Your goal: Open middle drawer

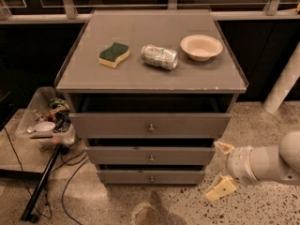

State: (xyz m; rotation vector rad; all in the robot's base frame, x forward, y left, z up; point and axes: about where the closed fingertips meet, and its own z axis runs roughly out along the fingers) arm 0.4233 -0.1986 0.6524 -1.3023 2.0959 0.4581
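Sitting between a taller front [112, 124] and a narrower lowest one [187, 176], the middle drawer [187, 156] is seen as a wide, shallow grey front with one small round knob [151, 158]. Speckled floor [183, 205] is found open before it. The claw [222, 168] is held open just beside its right end, without contact. A sponge [114, 54], can [160, 56] and bowl [201, 46] are carried on the bench [140, 78].

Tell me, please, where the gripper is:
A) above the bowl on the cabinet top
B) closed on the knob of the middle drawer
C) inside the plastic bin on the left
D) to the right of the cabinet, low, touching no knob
D: the gripper hangs open, low and to the right of the cabinet, about level with the middle drawer and well apart from its knob.
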